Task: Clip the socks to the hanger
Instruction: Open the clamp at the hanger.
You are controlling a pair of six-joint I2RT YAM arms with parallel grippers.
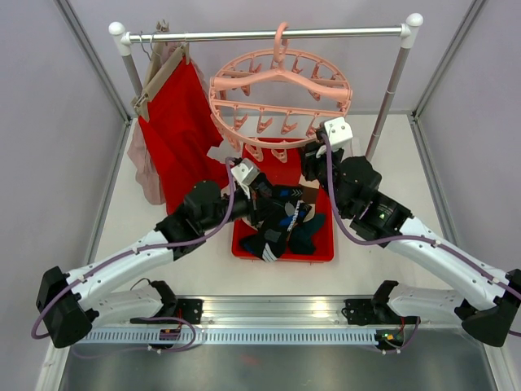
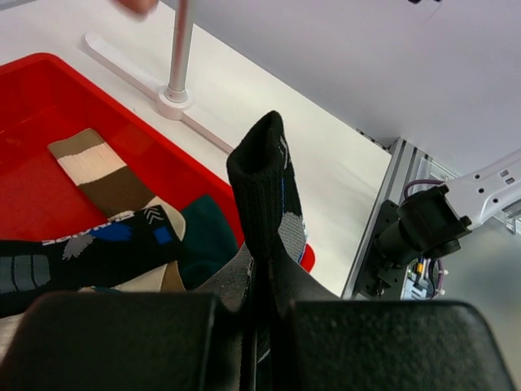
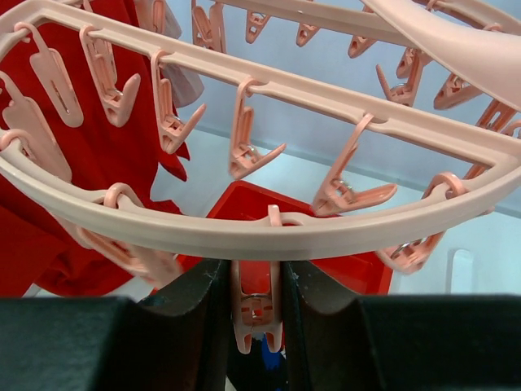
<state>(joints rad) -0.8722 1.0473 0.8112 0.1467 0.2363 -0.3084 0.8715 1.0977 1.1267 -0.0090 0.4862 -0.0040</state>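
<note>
The left claw [image 2: 256, 322] is clamped narrow on a black sock [image 2: 264, 204]. It grips the sock low, so the cuff stands free above the fingers. That loose upper edge is the part a peg can bite, which seems the reason for the hold. The claw hovers above the red tray [image 2: 49, 73], where the other socks [image 1: 281, 228] lie in a heap and a brown-and-beige sock [image 2: 98, 175] lies flat. The tray sits on the surface right under the hanger [image 3: 163, 224], which hangs by its hook from the rail [image 1: 260, 35], so each sock needs only a short lift to reach the pegs.

The right claw [image 3: 256, 281] is closed on one clip peg [image 3: 256, 314] at the near rim of the ring, with a finger pressed on either side. I judge it is squeezing the peg to spread its mouth for the cuff, though the mouth itself is hidden low between the fingers. The black sock is not yet at that peg. The next move calls for raising the cuff into it, and a slanted approach could miss the narrow gap
</note>
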